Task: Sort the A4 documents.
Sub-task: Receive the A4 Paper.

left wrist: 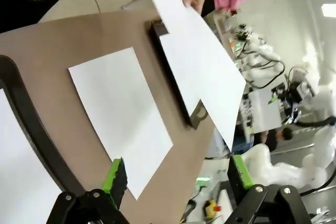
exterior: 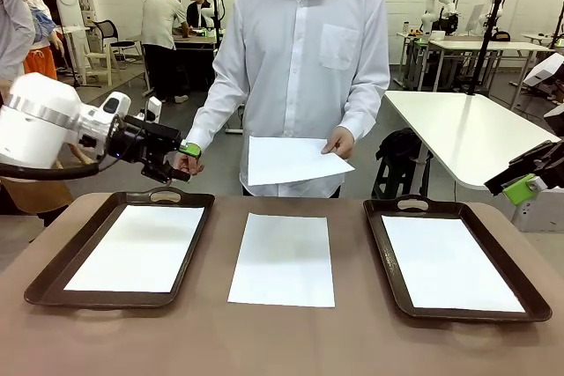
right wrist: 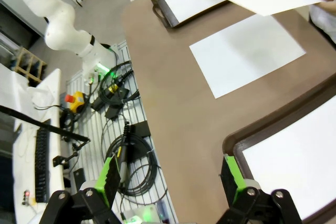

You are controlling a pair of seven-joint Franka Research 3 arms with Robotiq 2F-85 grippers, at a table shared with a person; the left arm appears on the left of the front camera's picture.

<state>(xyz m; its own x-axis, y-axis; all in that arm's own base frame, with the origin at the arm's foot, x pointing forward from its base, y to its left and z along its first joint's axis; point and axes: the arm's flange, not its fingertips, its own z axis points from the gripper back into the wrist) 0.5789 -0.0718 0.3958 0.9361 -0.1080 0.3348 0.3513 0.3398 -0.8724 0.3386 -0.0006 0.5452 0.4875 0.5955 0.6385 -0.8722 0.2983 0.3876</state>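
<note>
- The left end effector [left wrist: 177,178] has its two green-padded fingers spread wide with nothing between them. It hangs in the air, pointing across the desk [exterior: 282,341] and touching no paper.
- Beneath it is the far end of the left tray [exterior: 115,299], dark brown with handles. Inside that tray the left sheet [exterior: 139,246], a blank white A4 document, lies flat.
- Roughly level with this end effector, toward the robot's right, is the held sheet [exterior: 291,160], another white A4 document. It is near the fingertips but apart from them.
- The held sheet is kept off the desk, slightly tilted, by the person's hand [exterior: 339,143], which grips the edge farthest from the left end effector.
- Lower down on that same side, past the left tray's wall, the middle sheet [exterior: 284,259] lies flat on the bare brown desk. It sits between the two trays and touches neither.
- The right end effector [right wrist: 170,178] is also spread wide and empty, raised above the robot's right end of the desk.
- One of its fingers sits over a corner of the right tray [exterior: 382,257]. The other sits over the slatted metal platform just past the desk's edge, where black cables [right wrist: 126,145] lie coiled.
- Inside the right tray, just beside that finger, the right sheet [exterior: 449,261] lies flat, white and blank.
- Farther ahead of the right end effector come the middle sheet, then the held sheet in the air, then the left tray.
</note>
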